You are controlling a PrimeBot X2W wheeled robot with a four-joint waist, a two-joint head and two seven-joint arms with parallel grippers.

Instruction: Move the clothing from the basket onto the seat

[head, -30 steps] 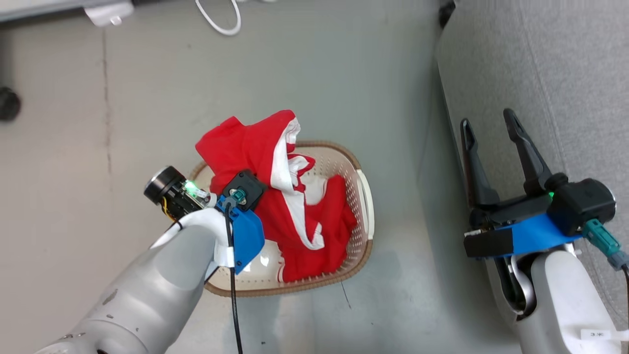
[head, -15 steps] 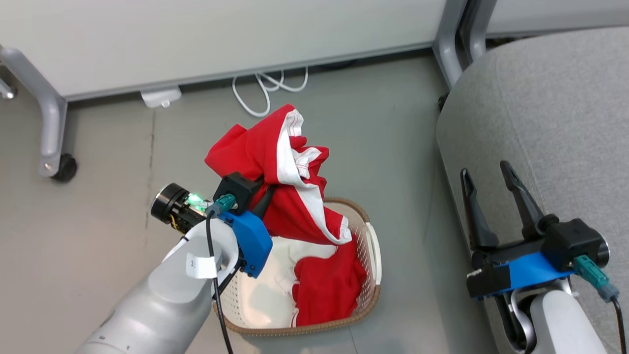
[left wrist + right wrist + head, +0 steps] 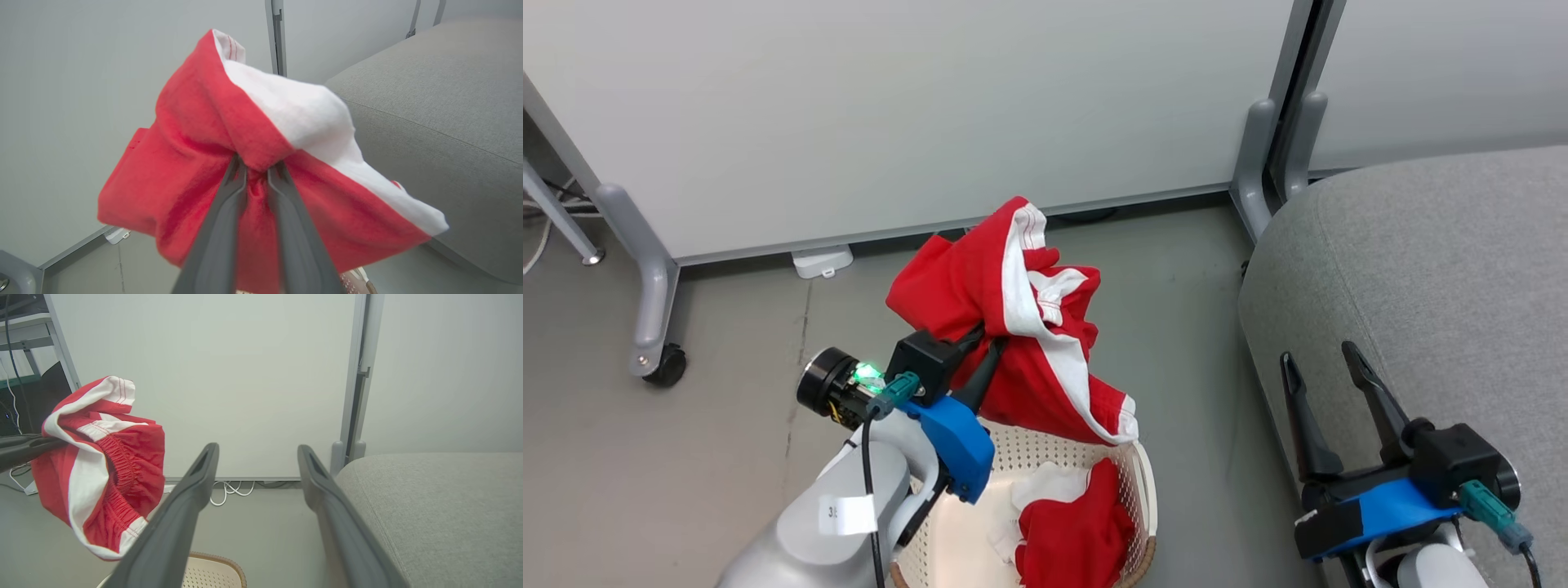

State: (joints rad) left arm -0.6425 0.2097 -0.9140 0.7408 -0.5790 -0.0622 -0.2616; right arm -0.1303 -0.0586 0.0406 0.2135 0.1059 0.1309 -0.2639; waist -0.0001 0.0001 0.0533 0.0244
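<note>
My left gripper (image 3: 990,339) is shut on a red garment with white panels (image 3: 1013,327), which hangs lifted clear above the basket (image 3: 1147,490). In the left wrist view the two fingers (image 3: 229,204) pinch a fold of that garment (image 3: 196,151). A second red and white garment (image 3: 1074,531) lies inside the cream basket. The grey seat (image 3: 1437,261) fills the right side. My right gripper (image 3: 1319,357) stands open beside the seat's edge with nothing between its fingers; the right wrist view shows the lifted garment (image 3: 98,465) to the left of the right gripper (image 3: 257,451).
A white partition wall (image 3: 890,106) on grey legs with a castor (image 3: 668,367) stands behind the basket. Another grey upright post (image 3: 1270,139) rises near the seat's far corner. White cables (image 3: 229,490) lie on the grey floor by the wall.
The left gripper has lifted the red garment up out of the basket. The head camera has tilted up, so the wall has come into view and the basket has slid toward the bottom edge.
</note>
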